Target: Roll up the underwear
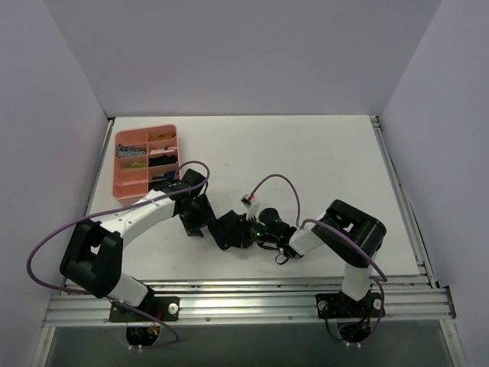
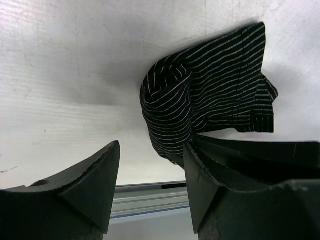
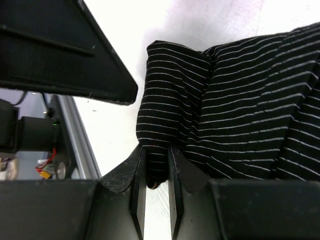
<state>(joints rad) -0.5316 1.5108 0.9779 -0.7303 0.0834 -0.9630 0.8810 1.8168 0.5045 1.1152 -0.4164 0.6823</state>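
Right hand (image 3: 156, 162): pressed together, pinching an edge fold of the striped underwear (image 3: 235, 100).
Left hand (image 2: 151, 150): spread, holding nothing; the underwear lies just past its fingertips, apparently against one finger.
Underwear place: bunched on the bench (image 1: 321, 153), near the middle, between both hands.
Progress: loosely folded, no tight roll yet; most of the rolling seemingly remains.

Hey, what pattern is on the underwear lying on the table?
The underwear is black with thin white horizontal stripes, clearest in the right wrist view.
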